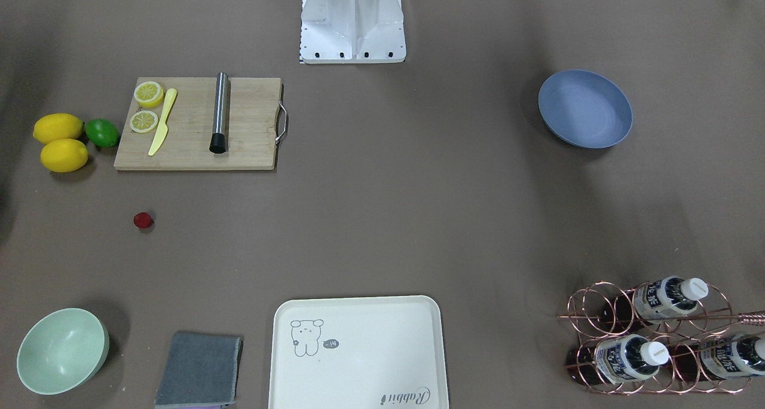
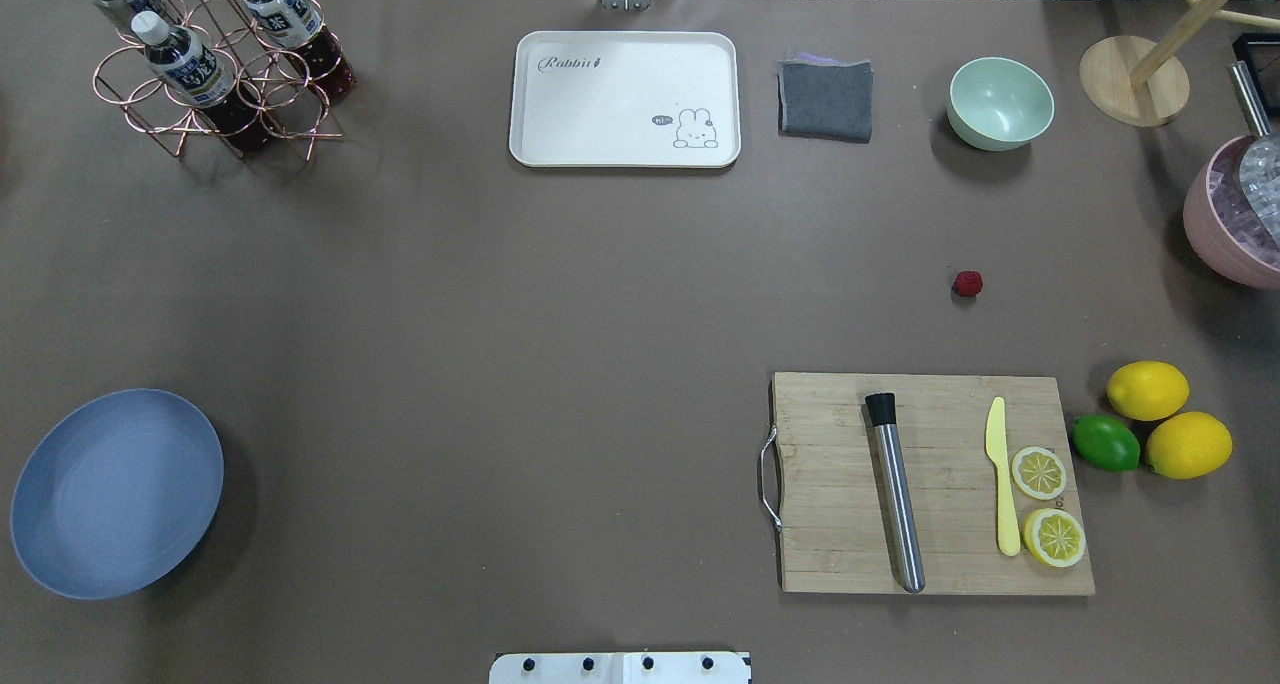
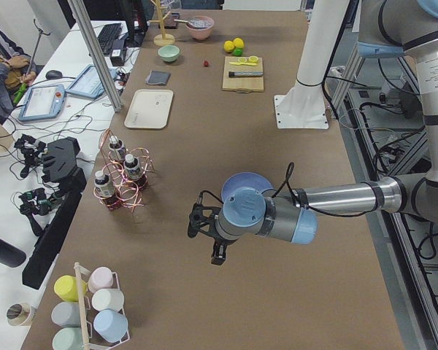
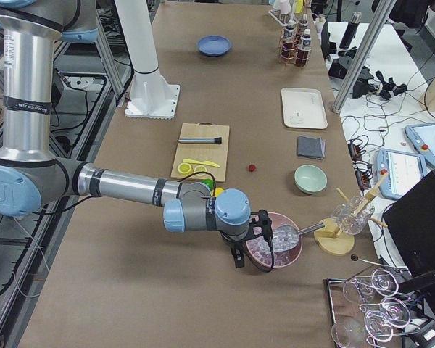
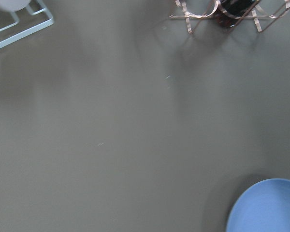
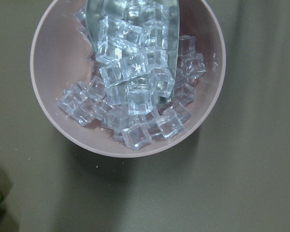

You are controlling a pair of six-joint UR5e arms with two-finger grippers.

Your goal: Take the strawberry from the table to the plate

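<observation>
The strawberry (image 1: 143,220) (image 2: 967,283), small and dark red, lies alone on the brown table (image 2: 560,294), between the cutting board and the pale green bowl. It also shows as a speck far off (image 3: 205,63) (image 4: 252,167). The blue-grey plate (image 1: 585,108) (image 2: 115,492) (image 4: 214,46) rests empty on the robot's left side; its rim (image 5: 266,208) fills the left wrist view's lower right corner. My left gripper (image 3: 206,237) hovers beside the plate (image 3: 237,186). My right gripper (image 4: 251,243) hangs over a pink ice bowl. Both show only in side views, and both are open.
A wooden cutting board (image 2: 930,484) carries a steel muddler, a yellow knife and lemon halves; two lemons (image 2: 1165,419) and a lime (image 2: 1105,443) lie beside it. A cream tray (image 2: 625,99), grey cloth (image 2: 826,99), green bowl (image 2: 1000,102), bottle rack (image 2: 215,64) and pink ice bowl (image 6: 128,72) line the edges.
</observation>
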